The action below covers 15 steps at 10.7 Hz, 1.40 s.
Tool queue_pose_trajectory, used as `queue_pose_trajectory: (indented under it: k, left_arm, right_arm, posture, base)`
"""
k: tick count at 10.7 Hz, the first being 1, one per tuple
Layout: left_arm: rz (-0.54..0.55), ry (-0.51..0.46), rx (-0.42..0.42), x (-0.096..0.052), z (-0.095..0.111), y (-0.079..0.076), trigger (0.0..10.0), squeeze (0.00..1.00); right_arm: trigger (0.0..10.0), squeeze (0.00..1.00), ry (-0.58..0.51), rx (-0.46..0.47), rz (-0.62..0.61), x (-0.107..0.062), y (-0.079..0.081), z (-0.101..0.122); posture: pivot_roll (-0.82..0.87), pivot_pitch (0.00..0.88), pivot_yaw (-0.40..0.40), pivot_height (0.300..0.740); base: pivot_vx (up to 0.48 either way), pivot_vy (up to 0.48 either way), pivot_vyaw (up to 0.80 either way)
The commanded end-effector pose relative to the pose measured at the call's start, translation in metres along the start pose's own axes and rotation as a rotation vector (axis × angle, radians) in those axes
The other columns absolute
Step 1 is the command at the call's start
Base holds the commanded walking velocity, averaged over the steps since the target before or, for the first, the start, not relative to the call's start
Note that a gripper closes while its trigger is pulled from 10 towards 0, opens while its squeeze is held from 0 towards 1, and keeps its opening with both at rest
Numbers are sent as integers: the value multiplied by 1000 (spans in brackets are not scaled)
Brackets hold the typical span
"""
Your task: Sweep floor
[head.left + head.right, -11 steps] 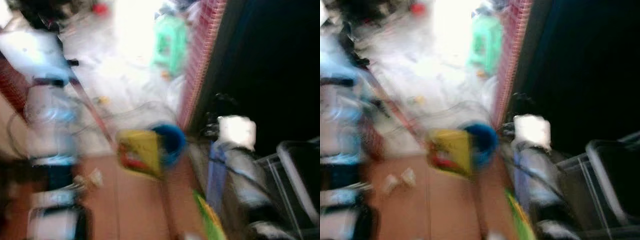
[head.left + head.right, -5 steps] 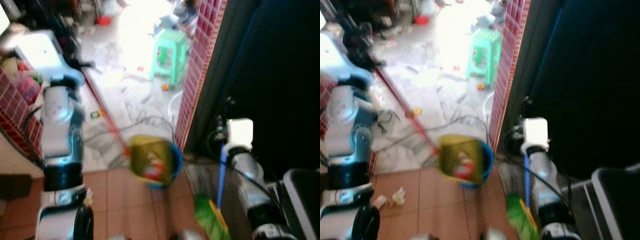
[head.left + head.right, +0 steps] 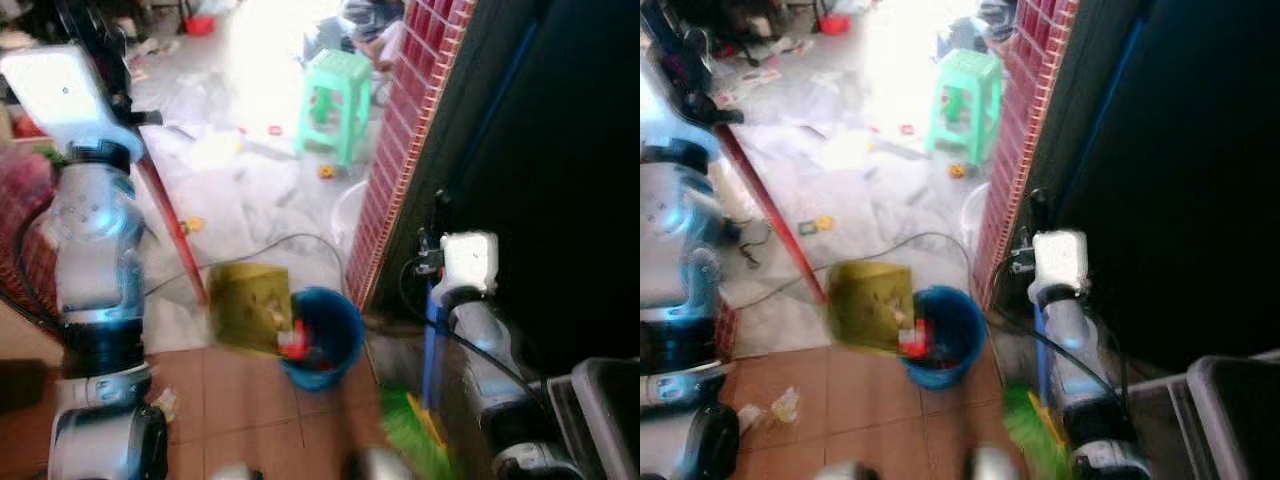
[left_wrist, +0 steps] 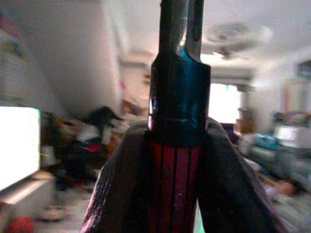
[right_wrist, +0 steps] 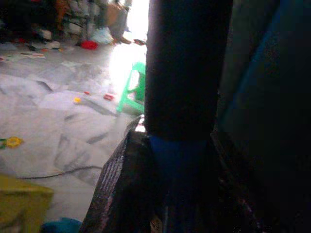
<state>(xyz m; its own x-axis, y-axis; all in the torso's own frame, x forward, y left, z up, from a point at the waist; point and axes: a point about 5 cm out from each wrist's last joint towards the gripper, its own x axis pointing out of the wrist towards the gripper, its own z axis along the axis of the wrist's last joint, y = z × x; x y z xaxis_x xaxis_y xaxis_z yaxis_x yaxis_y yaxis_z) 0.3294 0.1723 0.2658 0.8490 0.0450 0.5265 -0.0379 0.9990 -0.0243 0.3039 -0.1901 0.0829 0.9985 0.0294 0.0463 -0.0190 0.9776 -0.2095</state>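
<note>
My left gripper (image 4: 177, 160) is shut on the red handle (image 3: 170, 225) of a yellow-green dustpan (image 3: 250, 305). The pan hangs tilted against the left rim of a blue bucket (image 3: 325, 335), with a red scrap (image 3: 295, 345) at the bucket's mouth. My right gripper (image 5: 180, 165) is shut on the blue broom handle (image 3: 430, 350), low on my right. The broom's green bristles (image 3: 415, 435) rest on the floor beside the bucket.
A red brick pillar (image 3: 400, 150) stands just behind the bucket, with a dark opening to its right. A green stool (image 3: 335, 100), a cable (image 3: 290, 240) and small scraps (image 3: 190, 225) lie on the pale floor beyond. Crumpled paper (image 3: 785, 403) sits on the terracotta tiles.
The whole view has swung and grown sharper. The dustpan, which partly covered the bucket's mouth, now sits to the bucket's left with the bucket's inside showing.
</note>
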Motion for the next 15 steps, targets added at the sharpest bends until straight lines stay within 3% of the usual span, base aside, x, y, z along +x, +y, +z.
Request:
queue_pose_trajectory:
  k: [1, 3, 5, 8, 10, 12, 13, 14, 15]
  left_arm:
    - [5, -81, -36, 3, 15, -1, 10000, 0]
    - [-55, -64, -18, -6, 2, -20, 10000, 0]
    - [-153, -89, 57, -14, -4, -42, 10000, 0]
    - [-212, -130, 95, -17, -7, -60, 10000, 0]
    - [-302, -157, 65, -18, -4, -77, 10000, 0]
    - [-696, -220, 91, -36, 4, -123, 10000, 0]
    - [-854, -258, 127, -49, 8, -139, 10000, 0]
    - [-845, -282, 129, -47, 14, -141, 10000, 0]
    - [-743, -321, 137, -35, 24, -133, 10000, 0]
  right_arm:
    - [10000, 0, -49, -1, 12, 6, 5, 11]
    - [10000, 0, -52, -3, 14, 7, 6, 12]
    - [10000, 0, -53, -5, 15, 7, 6, 12]
    - [10000, 0, -52, -4, 9, 6, 7, 11]
    - [10000, 0, -44, 2, 12, 3, 10, 8]
    - [10000, 0, -46, 4, 14, 6, 11, 9]
    - [10000, 0, -48, 3, 12, 7, 11, 9]
    - [10000, 0, -49, 5, 11, 8, 11, 10]
    - [10000, 0, -52, 7, 12, 8, 12, 11]
  posture:
    - [-49, 0, -28, 740]
    - [-48, 0, -29, 740]
    - [-52, 0, -30, 740]
    - [-57, 0, -21, 740]
    - [-51, 0, -19, 740]
    - [-42, 0, -18, 740]
    - [-41, 0, -18, 740]
    - [-40, 0, -19, 740]
    - [-41, 0, -22, 740]
  base:
    - [0, 0, 0]
    - [0, 0, 0]
    - [0, 0, 0]
    - [0, 0, 0]
    - [0, 0, 0]
    - [0, 0, 0]
    - [0, 0, 0]
    - [0, 0, 0]
    - [0, 0, 0]
